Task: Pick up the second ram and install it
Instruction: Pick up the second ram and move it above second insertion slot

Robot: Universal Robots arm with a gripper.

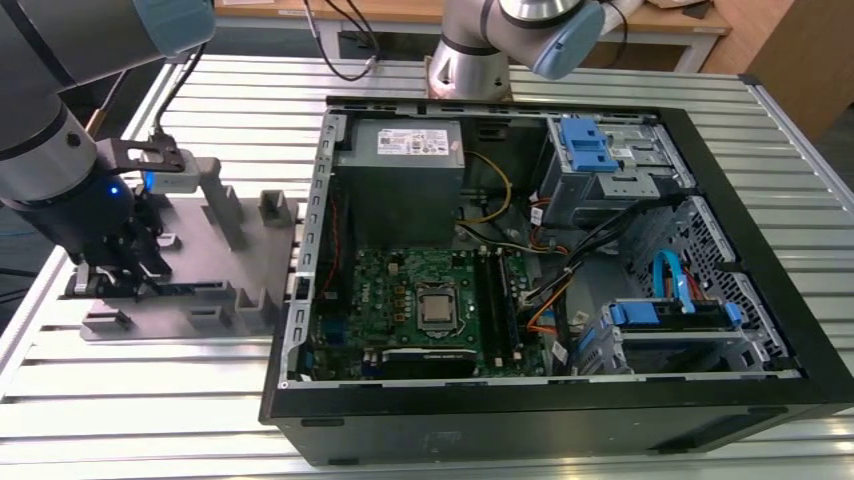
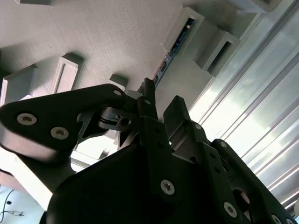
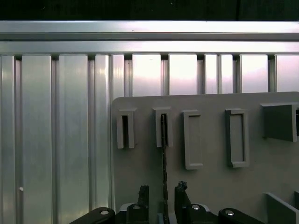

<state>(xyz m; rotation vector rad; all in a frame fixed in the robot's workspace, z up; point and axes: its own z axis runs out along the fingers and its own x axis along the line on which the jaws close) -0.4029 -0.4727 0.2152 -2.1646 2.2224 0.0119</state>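
The second ram stands on its thin edge in a slot of the grey plastic block, which lies on the table at the exterior view's left. Its blue-green edge also appears in the second wrist view. My gripper is low over the block with one finger on each side of the ram. A small gap shows on both sides, so the fingers are open and not touching it. In the exterior view the gripper sits at the block's near left part.
The open computer case lies to the exterior view's right of the block, with the green motherboard and its long dark memory slots inside. Cables, a power supply and blue drive brackets fill the rest. A second arm's base stands behind.
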